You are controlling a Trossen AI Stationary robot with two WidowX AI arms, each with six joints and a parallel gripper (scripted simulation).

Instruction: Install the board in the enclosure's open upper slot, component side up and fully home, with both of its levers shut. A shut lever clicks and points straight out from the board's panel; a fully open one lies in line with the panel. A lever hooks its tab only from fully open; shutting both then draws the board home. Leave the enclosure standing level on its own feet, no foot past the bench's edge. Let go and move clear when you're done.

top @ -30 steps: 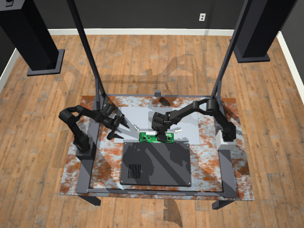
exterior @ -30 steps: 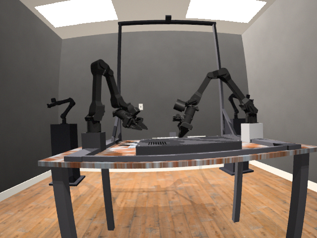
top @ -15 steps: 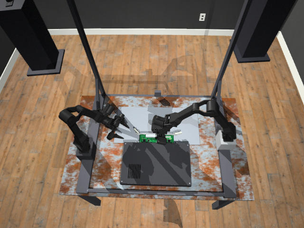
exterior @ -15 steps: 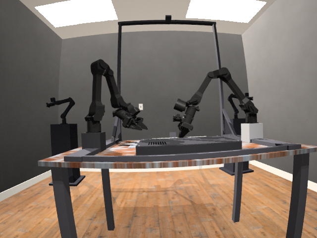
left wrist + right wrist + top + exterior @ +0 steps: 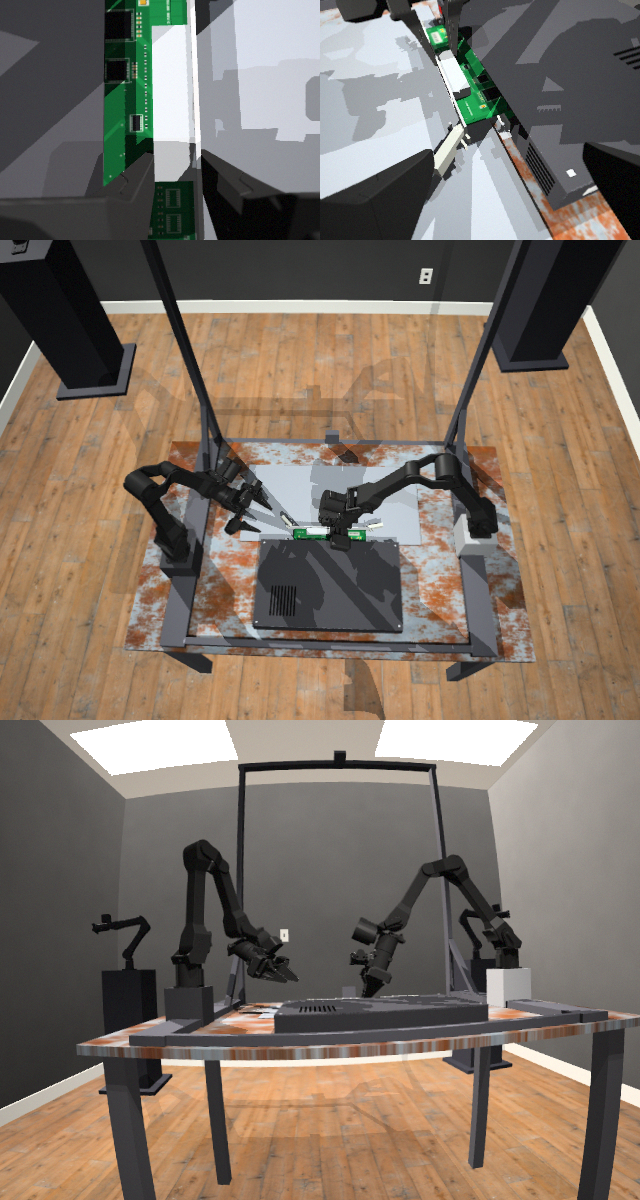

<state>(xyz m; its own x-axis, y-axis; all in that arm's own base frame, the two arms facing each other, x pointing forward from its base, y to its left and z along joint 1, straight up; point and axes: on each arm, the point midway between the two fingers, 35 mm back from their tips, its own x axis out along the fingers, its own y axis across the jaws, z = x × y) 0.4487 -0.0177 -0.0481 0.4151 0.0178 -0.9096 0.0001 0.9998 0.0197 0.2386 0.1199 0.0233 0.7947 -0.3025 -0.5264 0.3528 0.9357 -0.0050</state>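
The green board (image 5: 328, 533) lies component side up, only its rear part inside the slot of the flat dark enclosure (image 5: 328, 583); more than half of the board and the white panel still show outside. My left gripper (image 5: 338, 539) is shut on the panel's middle, seen close up in the left wrist view (image 5: 172, 170) beside the board (image 5: 122, 100). Both pale levers (image 5: 285, 519) (image 5: 373, 524) splay outward at the panel's ends. My right gripper (image 5: 253, 511) is open and empty, hovering off the board's end; its view shows the near lever (image 5: 447, 147), the board (image 5: 477, 95) and the enclosure (image 5: 560, 100).
A pale grey mat (image 5: 338, 491) lies behind the enclosure on the rusty bench. Dark frame rails (image 5: 178, 591) (image 5: 478, 596) run along both sides and the front. A white block (image 5: 467, 542) stands by the left arm's base. The enclosure sits level, well inside the bench's edges (image 5: 379, 1014).
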